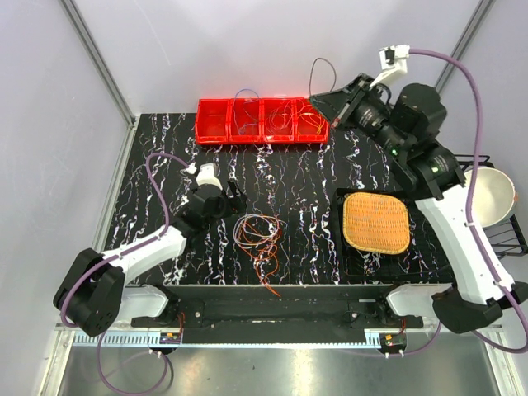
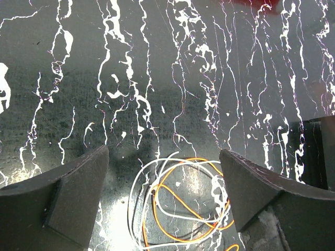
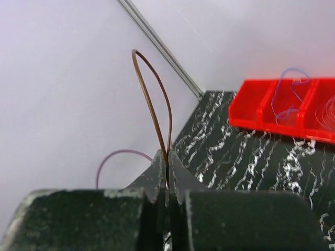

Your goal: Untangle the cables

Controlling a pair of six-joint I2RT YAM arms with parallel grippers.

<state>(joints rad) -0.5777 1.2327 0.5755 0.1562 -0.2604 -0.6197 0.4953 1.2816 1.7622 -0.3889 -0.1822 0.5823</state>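
Your right gripper (image 3: pixel 167 163) pinches a brown cable (image 3: pixel 149 102) near the red bin (image 1: pixel 213 139), left gripper (image 2: pixel 163 156) gapes just beside the heaped cables (image 1: pixel 257 231); they look light, limp, springy, so you should take an outlying loop, not the knot.

The space is being closed in by pale lavender-grey walls (image 1: pixel 247 49), which are being joined at the corners by slim metal rails (image 1: pixel 97 62). A black tabletop (image 1: pixel 313 190) streaked with white marble veins is being lit softly and evenly, and bright glare is being thrown back from its glossy surface.
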